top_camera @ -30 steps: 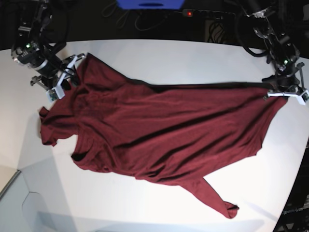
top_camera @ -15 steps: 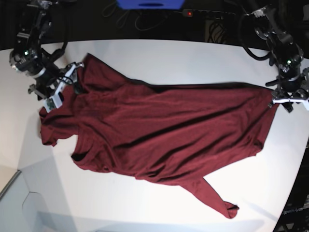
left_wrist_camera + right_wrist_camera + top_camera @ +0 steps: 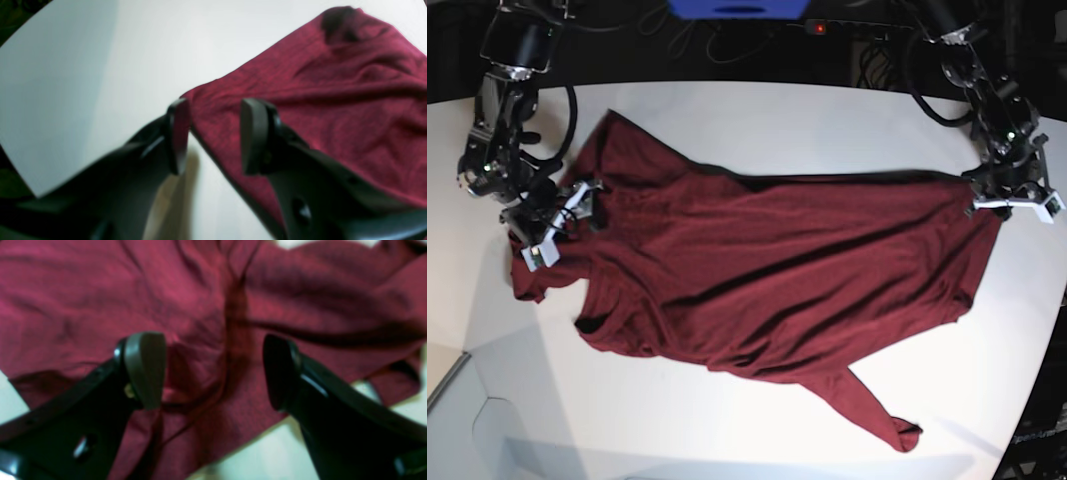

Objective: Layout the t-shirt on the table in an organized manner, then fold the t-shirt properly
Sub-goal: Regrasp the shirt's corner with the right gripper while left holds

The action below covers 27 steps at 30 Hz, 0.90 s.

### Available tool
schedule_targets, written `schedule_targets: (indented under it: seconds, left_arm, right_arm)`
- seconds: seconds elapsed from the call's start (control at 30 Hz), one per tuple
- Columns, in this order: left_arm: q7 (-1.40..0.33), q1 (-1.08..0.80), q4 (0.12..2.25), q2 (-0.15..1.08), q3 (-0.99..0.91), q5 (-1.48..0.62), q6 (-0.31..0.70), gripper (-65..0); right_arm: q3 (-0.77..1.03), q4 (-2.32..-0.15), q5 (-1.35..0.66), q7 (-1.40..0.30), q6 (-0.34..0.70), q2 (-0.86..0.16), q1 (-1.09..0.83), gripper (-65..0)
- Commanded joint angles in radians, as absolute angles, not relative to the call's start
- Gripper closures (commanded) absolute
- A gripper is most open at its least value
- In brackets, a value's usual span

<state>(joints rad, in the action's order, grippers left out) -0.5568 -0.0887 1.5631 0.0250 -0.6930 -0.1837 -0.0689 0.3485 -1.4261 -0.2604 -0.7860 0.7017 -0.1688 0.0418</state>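
White table [image 3: 757, 120] has bare room on every side of the t-shirt [image 3: 767, 270], which lies spread but skewed and wrinkled, one sleeve trailing toward the near edge. Still in layout: left gripper [image 3: 213, 136] hangs open over a corner, right gripper [image 3: 213, 370] wide open above bunched cloth, neither holding. Next, regrip edges and pull square

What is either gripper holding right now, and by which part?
Nothing. Both the left gripper and the right gripper stand open over the t-shirt, which lies loose on the table.
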Motion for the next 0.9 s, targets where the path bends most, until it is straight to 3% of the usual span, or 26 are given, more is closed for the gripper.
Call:
schedule_targets:
  seconds: [0.0,0.13,0.2,0.37,0.73,0.87]
  left_arm:
    - [-0.533,-0.079,1.583,0.038,-0.694,-0.183,-0.067,-24.8]
    - [-0.533,-0.079,1.583,0.056,-0.694,-0.182,-0.067,-24.8]
    - [-0.533,-0.079,1.569,0.067,-0.694,-0.182,-0.067,-24.8]
    - [-0.532,-0.077,1.515,0.097,-0.696,-0.189,-0.067,-24.8]
    - [-0.533,-0.051,1.515,0.099,-0.696,-0.182,-0.067,-24.8]
    - [-0.538,-0.050,1.517,0.097,-0.693,-0.182,-0.067,-24.8]
  right_arm:
    - [0.351,-1.422,-0.277,-0.762,0.698,-0.182,0.074,-45.4]
    - [0.351,-1.365,-0.278,-0.760,0.698,-0.179,0.094,-42.1]
    - [0.351,-1.369,-0.278,-0.760,0.698,-0.177,0.094,-32.9]
    - [0.354,-1.392,-0.278,-0.766,0.698,-0.176,0.068,-0.6]
    - [0.341,-1.710,-0.278,-0.765,0.698,-0.140,-0.150,0.0]
    - [0.277,-1.715,-0.277,-0.765,0.698,-0.145,-0.160,0.0]
